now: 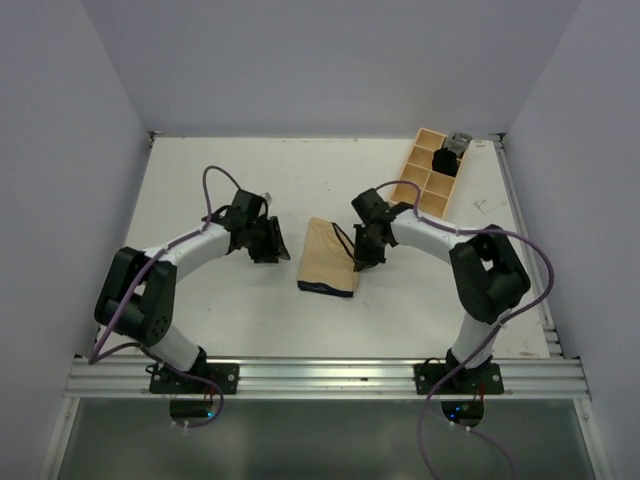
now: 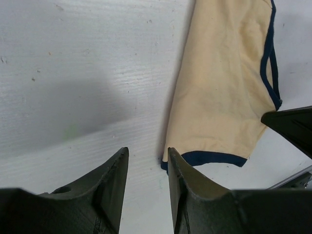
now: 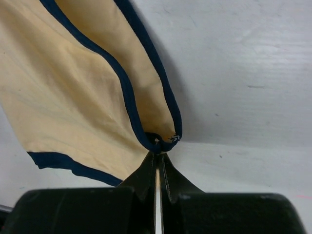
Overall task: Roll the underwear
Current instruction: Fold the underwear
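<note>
The underwear lies folded flat mid-table between the arms, so no roll seems begun yet, with the right gripper clamped on its dark trim and the left gripper empty, its fingers slightly apart, just left of it.

Bright, even light from above. Overhead view a touch soft, shadows faint and short. Left wrist: broad grey shadow across the surface, thin dark edge beside the underwear, left end effector blurred up close. Right wrist: fabric crisp, right end effector dark and out of focus, soft shadow right of the fold
</note>
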